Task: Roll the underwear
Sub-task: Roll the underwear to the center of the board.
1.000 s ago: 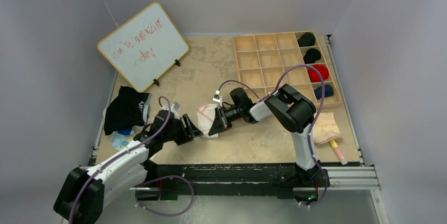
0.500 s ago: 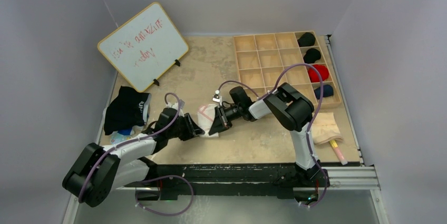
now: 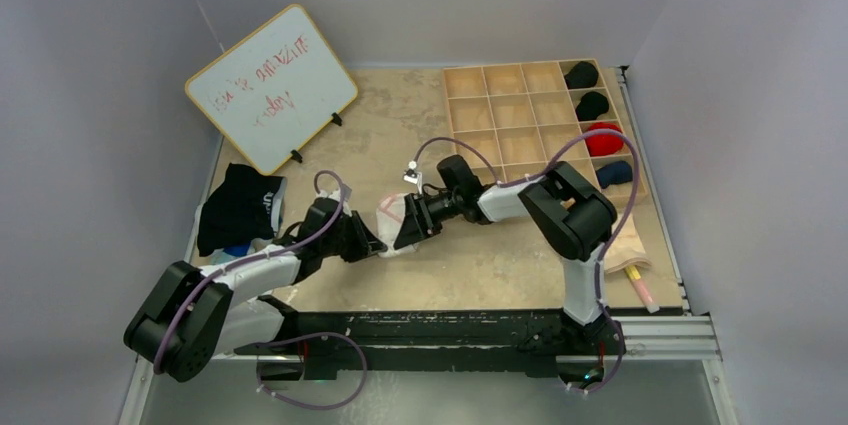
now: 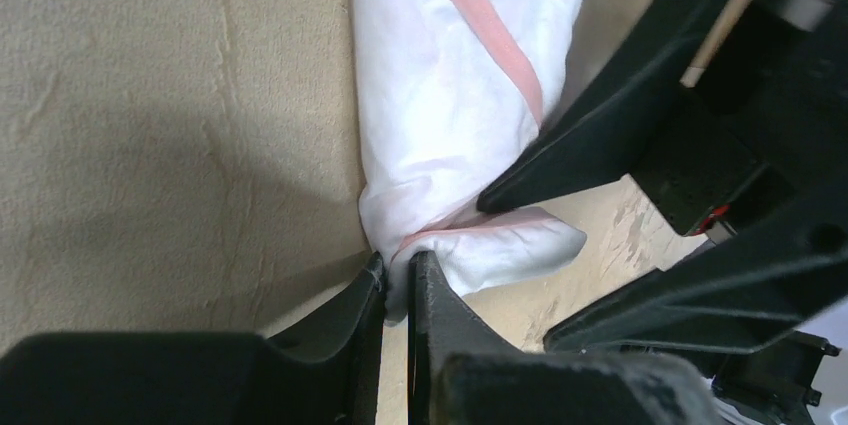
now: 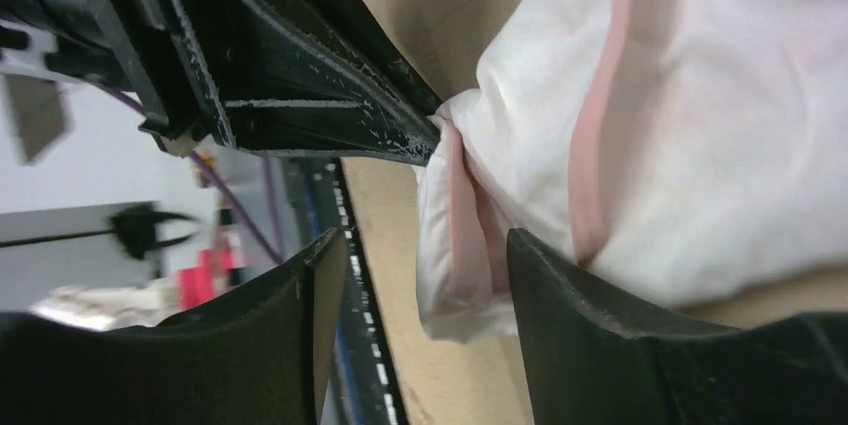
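The left gripper (image 4: 398, 287) was clamped, jaws nearly together, on a corner of the white, pink-trimmed underwear (image 4: 440, 115), which lay bunched just ahead of it. The right gripper (image 5: 425, 285) stood apart, the bundle's end between its jaws, seemingly touching one finger.

We see the underwear (image 3: 392, 213) on the table (image 3: 470, 265) between the left gripper (image 3: 376, 244) and the right gripper (image 3: 405, 232). The board (image 3: 270, 88) stands back left, the tray (image 3: 447, 115) back right, with 4 rolls (image 3: 592, 105) in its right boxes. Clothes (image 3: 238, 207) lie at the left edge.
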Robot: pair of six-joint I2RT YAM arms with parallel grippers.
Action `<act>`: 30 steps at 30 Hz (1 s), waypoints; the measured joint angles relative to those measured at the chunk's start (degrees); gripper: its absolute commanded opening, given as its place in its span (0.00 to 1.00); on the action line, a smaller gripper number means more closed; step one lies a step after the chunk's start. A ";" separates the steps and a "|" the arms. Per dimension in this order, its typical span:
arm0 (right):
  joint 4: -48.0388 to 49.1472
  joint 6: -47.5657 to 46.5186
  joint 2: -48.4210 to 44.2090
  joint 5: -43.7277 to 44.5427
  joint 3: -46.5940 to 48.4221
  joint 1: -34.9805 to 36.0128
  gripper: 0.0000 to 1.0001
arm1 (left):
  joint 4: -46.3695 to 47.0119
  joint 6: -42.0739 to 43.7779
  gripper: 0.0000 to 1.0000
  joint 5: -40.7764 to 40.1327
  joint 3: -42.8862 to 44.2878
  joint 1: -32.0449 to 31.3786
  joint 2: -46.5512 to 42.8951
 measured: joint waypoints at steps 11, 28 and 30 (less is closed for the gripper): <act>-0.15 -25.00 -17.03 20.41 -10.97 2.29 0.75 | -8.04 3.41 0.04 1.57 3.85 0.02 -0.81; 19.19 -71.12 -22.43 32.74 -23.56 19.98 0.47 | -16.41 6.14 0.04 4.52 8.59 0.02 0.87; 19.28 -73.00 -21.40 34.07 -23.56 20.48 0.46 | -16.90 6.34 0.04 4.74 8.70 0.02 1.14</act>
